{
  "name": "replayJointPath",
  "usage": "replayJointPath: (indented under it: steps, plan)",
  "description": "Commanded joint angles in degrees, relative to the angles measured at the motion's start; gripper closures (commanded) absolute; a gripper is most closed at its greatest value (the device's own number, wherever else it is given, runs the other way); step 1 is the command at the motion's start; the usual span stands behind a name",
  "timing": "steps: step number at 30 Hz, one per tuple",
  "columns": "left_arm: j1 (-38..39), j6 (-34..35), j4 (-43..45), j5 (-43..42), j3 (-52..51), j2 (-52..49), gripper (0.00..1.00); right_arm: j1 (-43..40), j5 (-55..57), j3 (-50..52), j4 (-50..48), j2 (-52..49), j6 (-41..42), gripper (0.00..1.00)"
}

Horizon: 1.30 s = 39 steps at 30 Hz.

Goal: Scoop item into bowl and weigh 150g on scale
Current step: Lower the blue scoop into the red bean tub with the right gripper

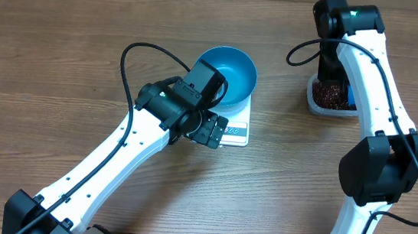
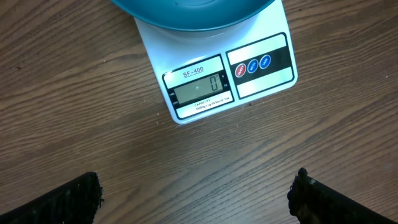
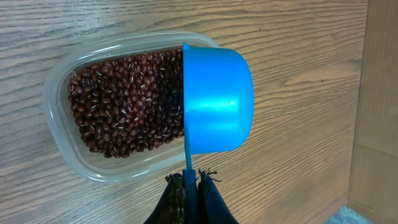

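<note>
The bowl (image 1: 228,74) sits on the far part of the scale (image 1: 236,127), near the middle of the worktop (image 1: 62,41). To their right, well apart, lies the tub (image 1: 332,98) with the beans (image 3: 124,102) in it. The scoop (image 3: 214,99) hangs over one end of the tub.

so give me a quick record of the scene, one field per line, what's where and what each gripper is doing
bowl: blue, sitting on the scale, looks empty
scale: white, display reads 0
beans: in the clear tub
scoop: blue, over the tub, contents hidden
left gripper: open, above the table by the scale's display
right gripper: shut on the scoop's handle
</note>
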State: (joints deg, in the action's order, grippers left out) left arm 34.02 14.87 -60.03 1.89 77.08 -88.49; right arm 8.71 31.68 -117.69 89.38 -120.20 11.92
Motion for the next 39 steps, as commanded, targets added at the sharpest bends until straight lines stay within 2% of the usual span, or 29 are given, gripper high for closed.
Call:
replayJointPath:
  steps: [1,10,16,24,33,39]
  plan:
    - [-0.24,0.13,0.07,-0.44,0.33,1.40,0.00,0.15,0.20,1.44,-0.68,0.37,0.24,0.96]
    - [-0.24,0.15,0.07,-0.44,0.33,1.40,0.00,0.15,-0.31,4.42,-1.95,0.35,0.20,0.96]
    - [-0.24,0.13,0.04,-0.44,0.33,1.40,0.00,0.20,-6.47,5.88,-3.37,0.35,-3.08,0.96]
    - [-0.24,0.15,0.07,-0.44,0.33,1.40,0.00,0.22,-10.40,5.11,-3.80,0.42,-3.04,0.96]
    - [-0.24,0.13,0.07,-0.44,0.33,1.40,0.01,-0.42,-9.33,2.29,-2.32,1.25,-3.19,0.96]
    - [-0.24,0.15,0.07,-0.44,0.33,1.40,0.00,-1.22,-0.17,2.19,-0.24,1.46,0.33,0.96]
